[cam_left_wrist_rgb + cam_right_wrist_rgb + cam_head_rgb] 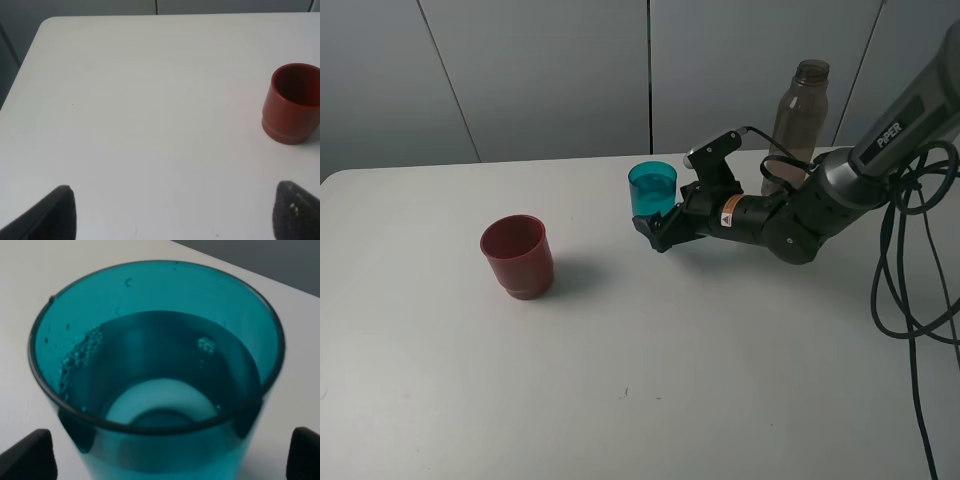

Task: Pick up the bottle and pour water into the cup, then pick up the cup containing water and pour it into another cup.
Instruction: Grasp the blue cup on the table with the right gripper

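The teal cup [652, 187] stands upright on the white table [720, 380], and the right wrist view shows water in the cup [155, 365]. My right gripper [656, 224] reaches in low from the right and is open, one finger [25, 456] on each side of the cup's lower half with a gap to its wall. Behind that arm the grey-brown bottle [799, 115] stands upright, uncapped. To the left is the dark-red cup [518, 256], upright and empty [292, 104]. My left gripper [175, 215] is open over bare table, well short of the red cup.
Black cables [910, 270] from the right arm hang over the table's right side. A grey panelled wall [550, 70] runs behind the table's far edge. The table's rounded left corner [47, 25] appears in the left wrist view.
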`<act>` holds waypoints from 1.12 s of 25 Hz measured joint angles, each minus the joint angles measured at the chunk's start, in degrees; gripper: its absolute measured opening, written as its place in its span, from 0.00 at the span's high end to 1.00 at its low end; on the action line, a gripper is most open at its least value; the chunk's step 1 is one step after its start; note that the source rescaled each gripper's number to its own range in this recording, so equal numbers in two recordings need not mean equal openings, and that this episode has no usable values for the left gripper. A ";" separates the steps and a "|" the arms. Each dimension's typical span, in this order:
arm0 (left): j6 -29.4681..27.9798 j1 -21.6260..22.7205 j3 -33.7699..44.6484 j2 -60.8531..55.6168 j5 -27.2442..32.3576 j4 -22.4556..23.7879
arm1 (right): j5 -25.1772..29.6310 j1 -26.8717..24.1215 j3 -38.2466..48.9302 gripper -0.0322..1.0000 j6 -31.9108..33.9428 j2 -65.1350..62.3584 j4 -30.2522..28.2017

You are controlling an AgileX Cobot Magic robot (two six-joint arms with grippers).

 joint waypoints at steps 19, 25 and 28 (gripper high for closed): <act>-0.10 0.00 0.00 0.00 0.00 0.00 | -0.51 0.92 -4.52 0.00 -0.59 2.92 0.23; 0.01 0.00 0.00 0.00 0.00 0.00 | -0.86 0.92 -5.68 0.00 -0.59 3.45 0.13; 0.01 0.00 0.00 0.00 0.00 0.00 | -1.17 0.92 -5.78 0.00 -0.59 3.45 0.13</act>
